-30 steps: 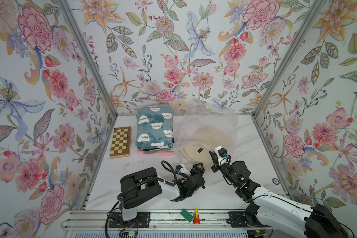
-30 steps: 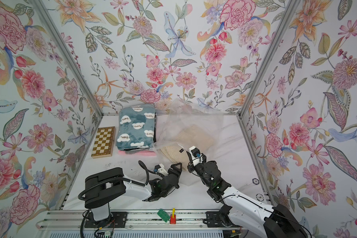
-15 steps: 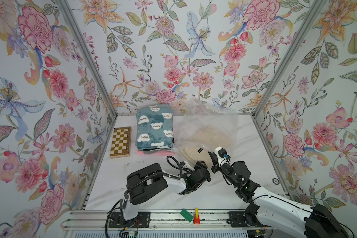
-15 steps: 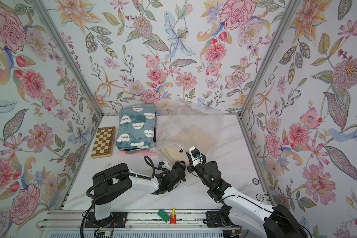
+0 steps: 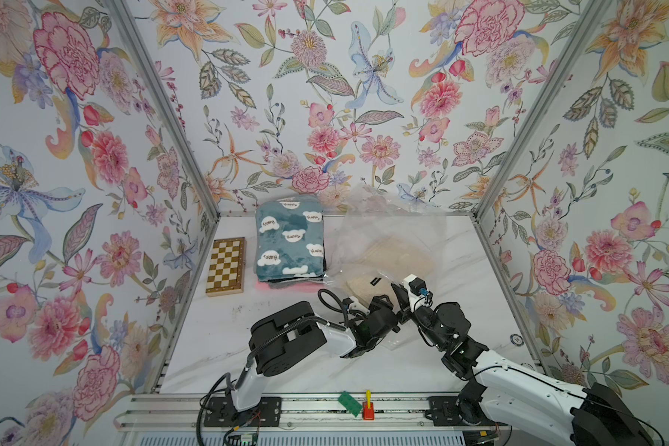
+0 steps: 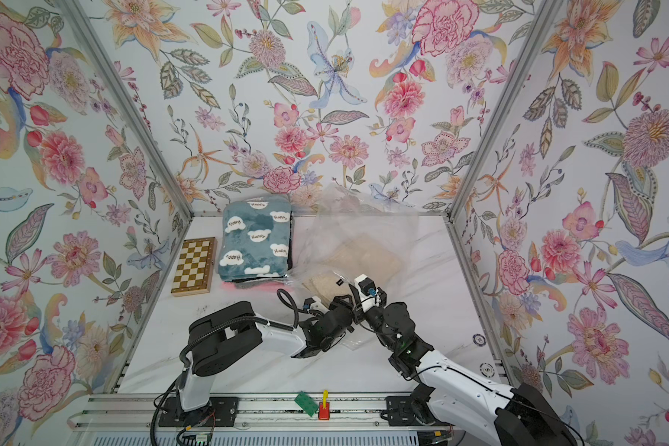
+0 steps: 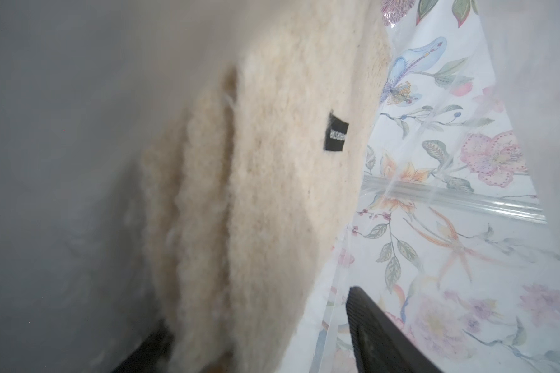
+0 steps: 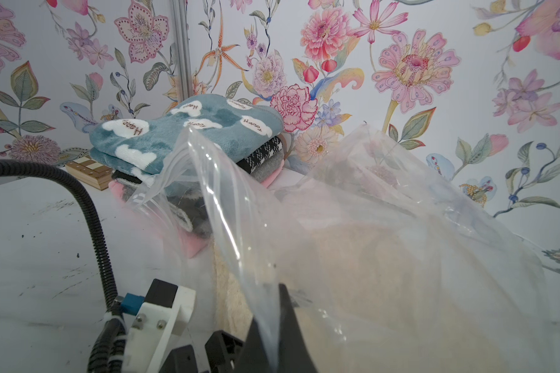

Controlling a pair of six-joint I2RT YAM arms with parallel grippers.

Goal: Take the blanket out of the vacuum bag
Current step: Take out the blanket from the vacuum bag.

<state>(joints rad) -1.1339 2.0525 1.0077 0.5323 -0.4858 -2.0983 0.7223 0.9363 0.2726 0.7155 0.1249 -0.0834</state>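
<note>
Vacuum bag (image 5: 387, 231) (image 6: 358, 228) lies on the right rear part of the white surface (image 5: 248, 332), crumpled, its far end up against the back wall, and its left edge just beside a stack of folded blankets topped by a teal cloud blanket (image 5: 289, 241) (image 6: 255, 239) (image 8: 188, 129). The cream blanket (image 5: 400, 256) (image 6: 365, 255) is inside the bag, seen through the film. Its near end with a black label (image 5: 375, 281) (image 7: 336, 135) sits at the bag's mouth, facing the arms. In the right wrist view we see the right gripper (image 8: 274, 326) (image 5: 398, 292) clamped together on a fold of the bag's film (image 8: 227, 226), which rises in a ridge from the fingers. The left gripper (image 7: 256, 310) (image 5: 381, 305) is at the mouth right next to it. In the left wrist view its two fingers (image 7: 379, 336) stand apart with the blanket's fuzzy edge (image 7: 272, 193) between them, clear film beside one finger; we cannot tell if either finger touches the cloth. A checkered board (image 5: 225, 266) (image 6: 192, 266) lies left of the stack, near the left wall.
</note>
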